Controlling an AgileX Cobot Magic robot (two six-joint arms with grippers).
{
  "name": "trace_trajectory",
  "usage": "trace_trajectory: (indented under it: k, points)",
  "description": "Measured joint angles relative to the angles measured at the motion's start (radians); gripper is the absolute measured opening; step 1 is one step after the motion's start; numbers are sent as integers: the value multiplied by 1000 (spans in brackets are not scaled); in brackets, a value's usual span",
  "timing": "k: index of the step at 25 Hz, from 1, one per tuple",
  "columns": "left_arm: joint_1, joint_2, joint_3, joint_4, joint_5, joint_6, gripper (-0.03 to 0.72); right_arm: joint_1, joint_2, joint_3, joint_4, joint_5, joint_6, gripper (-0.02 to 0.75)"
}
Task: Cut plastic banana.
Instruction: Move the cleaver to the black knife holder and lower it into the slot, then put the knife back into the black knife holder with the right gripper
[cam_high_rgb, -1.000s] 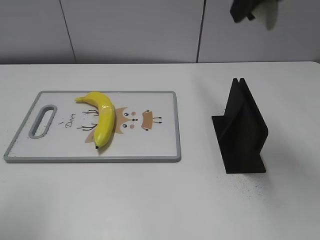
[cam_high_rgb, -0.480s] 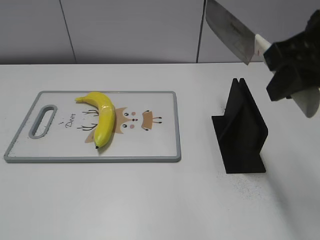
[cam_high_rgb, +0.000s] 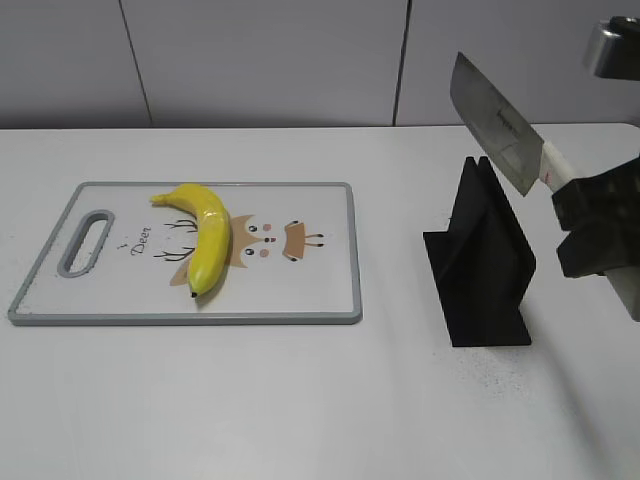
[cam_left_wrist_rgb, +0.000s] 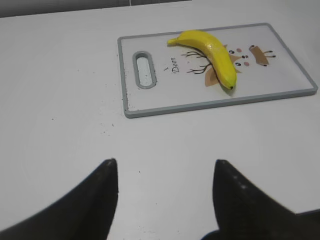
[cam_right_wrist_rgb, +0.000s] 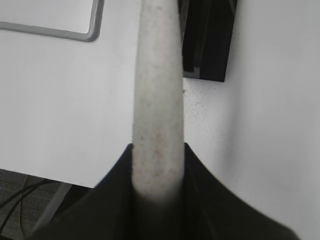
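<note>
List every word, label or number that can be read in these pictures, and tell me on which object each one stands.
"Deer": handwritten-style print on the cutting board, beside its handle hole and left of the banana.
Small dark marking on the knife blade: too small and blurred to read.
No other text is visible.

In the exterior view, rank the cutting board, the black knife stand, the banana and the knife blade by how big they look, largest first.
1. cutting board
2. black knife stand
3. and 4. plastic banana and knife blade look alike in size; the blade, held by the right gripper, is raised, so I won't rank them.
</note>
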Motion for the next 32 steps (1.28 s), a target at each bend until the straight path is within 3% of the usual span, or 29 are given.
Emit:
trace_trajectory:
  k: [8, 32]
  points:
    - [0, -20, 74, 8, -75, -1, 589, 0, -1, 23, -80, -36, 92, 162]
    - [0, -20, 83, 10, -85, -4, 589, 0, 204, 25, -145, -125, 129, 162]
